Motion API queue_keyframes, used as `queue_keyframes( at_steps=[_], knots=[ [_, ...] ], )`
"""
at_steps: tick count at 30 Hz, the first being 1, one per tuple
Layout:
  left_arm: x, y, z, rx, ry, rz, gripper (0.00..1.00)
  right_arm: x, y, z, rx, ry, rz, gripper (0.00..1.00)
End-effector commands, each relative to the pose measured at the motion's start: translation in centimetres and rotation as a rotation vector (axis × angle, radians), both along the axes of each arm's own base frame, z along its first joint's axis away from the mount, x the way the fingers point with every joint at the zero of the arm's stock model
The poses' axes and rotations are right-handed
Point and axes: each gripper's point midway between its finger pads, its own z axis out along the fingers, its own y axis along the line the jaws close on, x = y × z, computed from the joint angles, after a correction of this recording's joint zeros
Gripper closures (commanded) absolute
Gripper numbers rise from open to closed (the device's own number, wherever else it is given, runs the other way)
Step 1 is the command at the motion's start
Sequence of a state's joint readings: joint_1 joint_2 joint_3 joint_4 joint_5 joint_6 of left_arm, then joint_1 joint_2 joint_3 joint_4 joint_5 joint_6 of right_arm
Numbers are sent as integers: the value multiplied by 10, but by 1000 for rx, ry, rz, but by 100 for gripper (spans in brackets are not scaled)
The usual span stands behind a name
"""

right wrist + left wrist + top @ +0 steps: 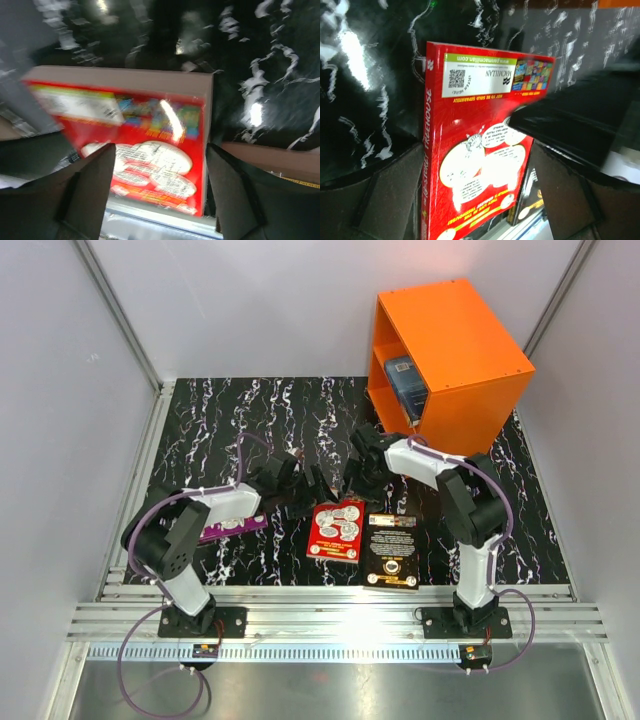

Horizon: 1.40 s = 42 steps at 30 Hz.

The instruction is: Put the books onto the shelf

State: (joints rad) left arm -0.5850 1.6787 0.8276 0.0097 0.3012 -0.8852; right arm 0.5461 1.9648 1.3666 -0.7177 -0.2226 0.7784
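A red-and-white book [337,529] lies flat on the table, with a black book with a gold emblem [392,550] just right of it. A purple-backed book [232,528] lies partly under the left arm. A grey-blue book [404,380] stands inside the orange shelf [460,350] at the back right. My left gripper [308,494] and right gripper [355,480] hover close together over the red book's far edge, both open. In the left wrist view the red book [475,150] fills the gap of the left gripper [476,200]. The right gripper [161,195] frames the same red book [150,145].
The table [220,430] is black marble-patterned, with an aluminium rail [330,615] along the near edge. Grey walls close in both sides. In the left wrist view the dark body of the right arm [580,120] crosses over the red book's right side.
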Motion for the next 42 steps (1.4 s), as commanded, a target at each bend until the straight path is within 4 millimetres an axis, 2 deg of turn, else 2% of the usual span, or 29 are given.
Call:
queue_keyframes(
  at_steps=[1,2,3,4,5,6,7,9,11,12,13,14,15,18,19,21,23,25,26,28,31,34,38,42],
  knots=[
    [-27,-9,-36,-57,111,-34,8,-14,6,-51,-39,60,-24,26],
    [-28,-15,-36,-72,101,-50,9,-17,9,-54,-42,65,-15,30],
    [-32,-19,-35,-83,103,-67,9,-22,12,-58,-47,75,1,40],
    [-34,-22,-34,-94,103,-80,9,-25,14,-61,-51,82,12,46],
    [-36,-30,-30,-114,87,-101,10,-27,16,-64,-50,88,17,53],
    [-40,-35,-24,-148,91,-118,11,-31,16,-71,-59,105,27,65],
    [-43,-40,-18,-179,85,-133,12,-36,17,-74,-60,119,32,71],
    [-51,-49,4,-279,55,-171,14,-42,18,-81,-63,137,36,84],
    [-62,-51,20,-345,37,-207,14,-46,20,-85,-66,143,43,90],
    [-64,-52,39,-384,14,-213,14,-48,19,-85,-66,147,43,95],
    [-66,-50,46,-399,3,-217,14,-51,20,-87,-70,151,49,100],
    [-71,-49,51,-411,3,-230,14,-51,20,-86,-67,149,51,100],
    [-76,-46,66,-430,-23,-237,14,-53,20,-84,-66,149,54,100],
    [-83,-35,72,-418,-27,-234,14,-56,21,-73,-55,134,64,100],
    [-83,-31,82,-428,-54,-235,13,-56,22,-68,-48,126,64,100],
    [-78,-12,77,-408,-57,-194,11,-59,23,-50,-28,101,71,100],
    [-67,8,85,-440,-107,-155,7,-60,24,-28,-1,61,73,100],
    [-60,25,88,-498,-161,-124,5,-61,23,-14,17,44,67,100],
    [-64,26,90,-524,-153,-147,4,-61,23,-1,33,23,68,100],
    [-67,28,84,-523,-142,-164,4,-60,25,13,55,0,74,100],
    [-66,33,62,-468,-117,-157,5,-59,28,43,107,-45,85,100],
    [-56,46,48,-404,-127,-113,5,-60,27,71,127,-85,96,100],
    [-49,52,36,-337,-148,-131,5,-60,33,109,208,-154,114,100],
    [-39,49,37,-331,-162,-145,5,-63,40,125,267,-157,124,100]
  ],
)
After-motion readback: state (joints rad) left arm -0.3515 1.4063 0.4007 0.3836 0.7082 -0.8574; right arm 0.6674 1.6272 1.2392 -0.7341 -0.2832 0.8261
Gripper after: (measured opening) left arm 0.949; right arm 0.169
